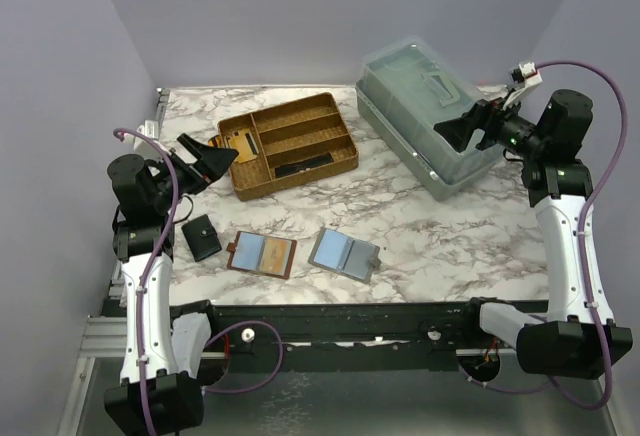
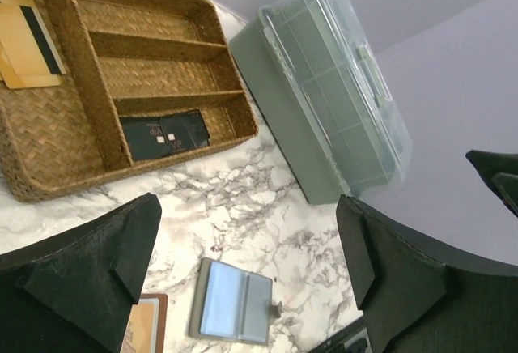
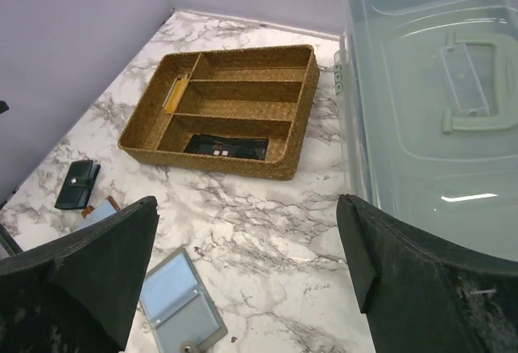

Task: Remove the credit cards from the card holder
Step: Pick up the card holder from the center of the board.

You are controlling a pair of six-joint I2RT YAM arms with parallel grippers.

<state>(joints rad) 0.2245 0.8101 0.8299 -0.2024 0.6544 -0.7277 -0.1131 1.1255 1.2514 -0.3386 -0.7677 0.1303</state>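
Nothing of the job is done yet as far as you can see: the card holder (image 1: 202, 237), the small black one with the strap tab, lies closed on the surface (image 1: 420, 226) just in front of your left arm, left of the brown holder (image 1: 262, 254). Some cards already lie outside it in the wicker tray, but opening the black holder and drawing every card out is all ahead of you. How many cards it holds cannot be told while it is shut. Your left claw (image 1: 210, 159) hangs above the near left corner of the wicker tray (image 1: 330, 121), fingers spread wide with nothing between them. Your right claw (image 1: 458, 134) hovers by the clear lidded box (image 1: 420, 96), equally wide apart and empty. By count you have three holders: the black one shut, the brown one open, and the grey holder (image 1: 344, 254) open to its right. There is one tray, one box, black cards side by side in the tray, and what look like two gold cards (image 2: 24, 45) in its end compartment.
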